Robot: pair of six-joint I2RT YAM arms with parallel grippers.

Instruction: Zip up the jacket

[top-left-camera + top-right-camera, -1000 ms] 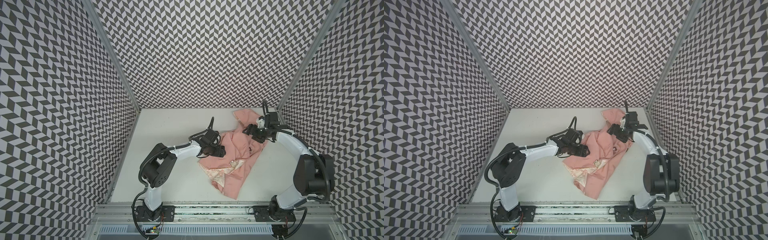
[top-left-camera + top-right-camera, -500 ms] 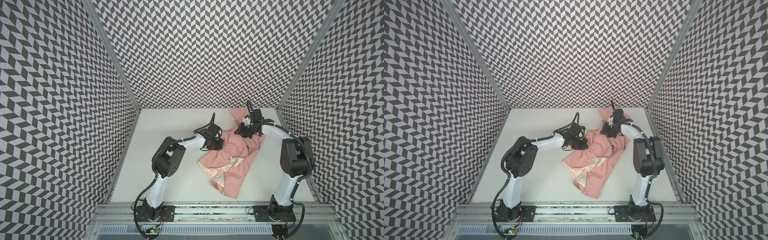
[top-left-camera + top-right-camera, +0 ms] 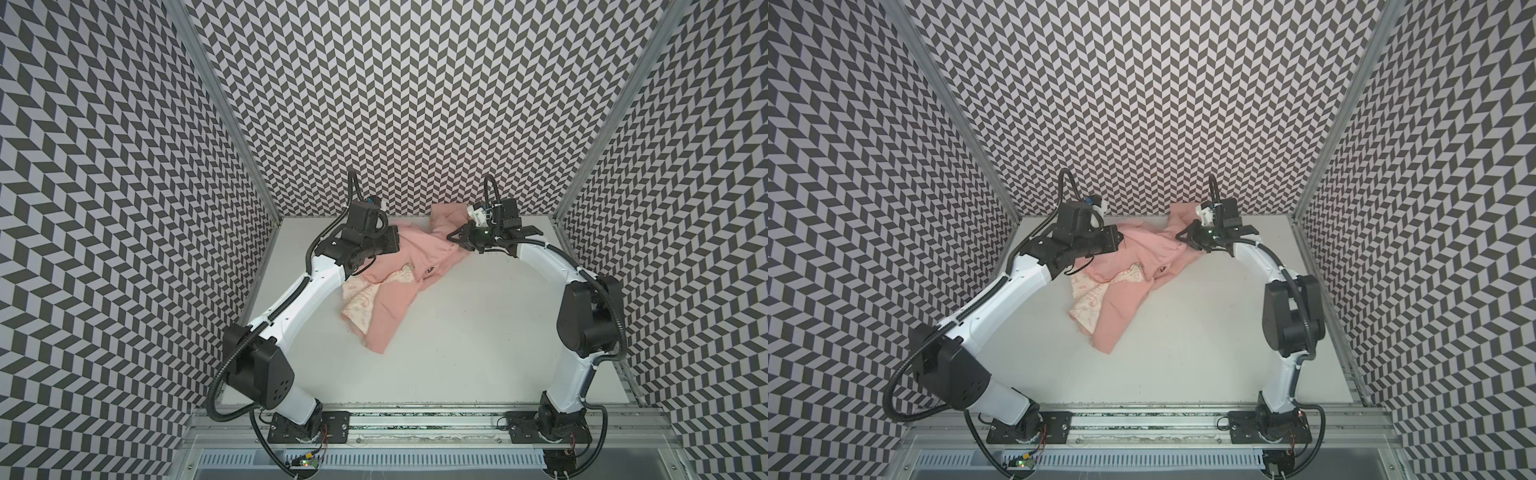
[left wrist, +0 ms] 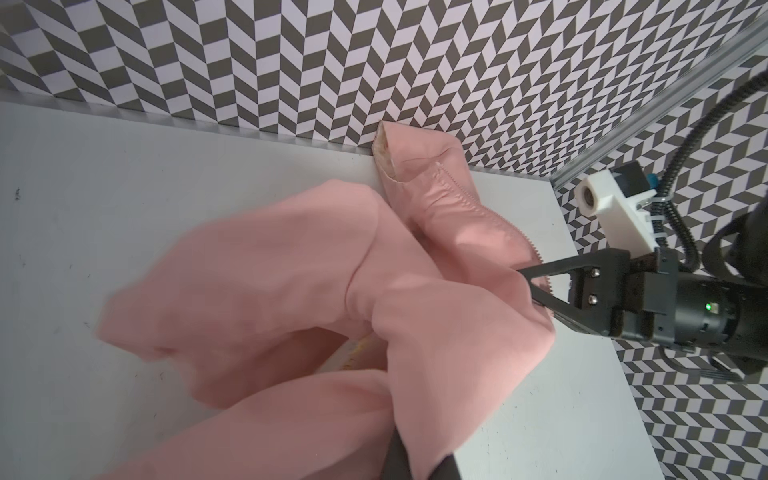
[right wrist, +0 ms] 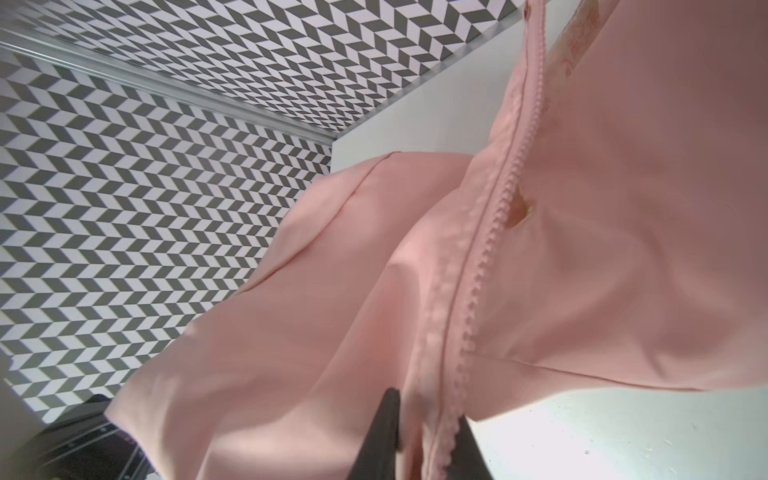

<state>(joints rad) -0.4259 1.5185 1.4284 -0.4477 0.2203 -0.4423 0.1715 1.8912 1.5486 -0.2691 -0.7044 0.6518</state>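
The salmon-pink jacket lies crumpled toward the back of the white table, with cream lining showing at its left fold. A small dark graphic shows near its middle. My left gripper is shut on the jacket's upper left fabric; cloth drapes over its jaws. At the jacket's upper right edge my right gripper is shut on the zipper edge, teeth running between its fingers. The left wrist view also shows the right gripper pinching that edge.
Chevron-patterned walls close in the table at the back and both sides; the jacket's collar end touches the back wall. A metal rail with both arm bases runs along the front.
Both grippers have gone from open to shut on the jacket. The jacket's upper part has been drawn up, back and leftward, and both arms now reach further toward the back wall.
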